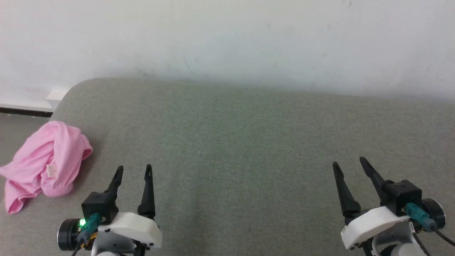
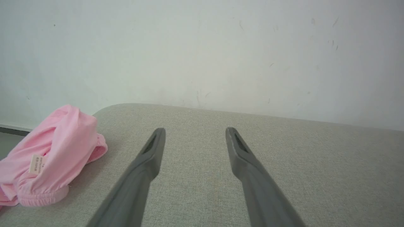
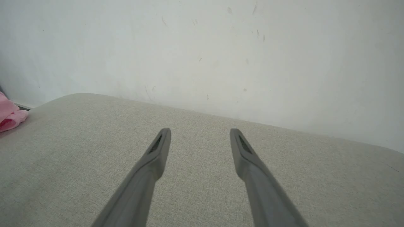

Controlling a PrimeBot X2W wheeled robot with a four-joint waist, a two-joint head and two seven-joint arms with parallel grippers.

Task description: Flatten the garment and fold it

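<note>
The pink shorts (image 1: pixel 46 161) lie in a crumpled heap at the left edge of the grey fabric-covered surface (image 1: pixel 231 142), neither flattened nor folded. The gathered waistband (image 2: pixel 41 197) is on the near side of the heap, and a small white label (image 1: pixel 52 170) shows on top of the cloth. The left gripper (image 1: pixel 134 166) hovers at the near side, just to the right of the shorts and not touching them. Its two dark fingers (image 1: pixel 148 193) stand wide apart and hold nothing. The right gripper (image 1: pixel 348 161) is well apart from the shorts, at the right side of the surface, also fully spread and empty. A white wall (image 1: pixel 227 35) stands behind the far edge.
</note>
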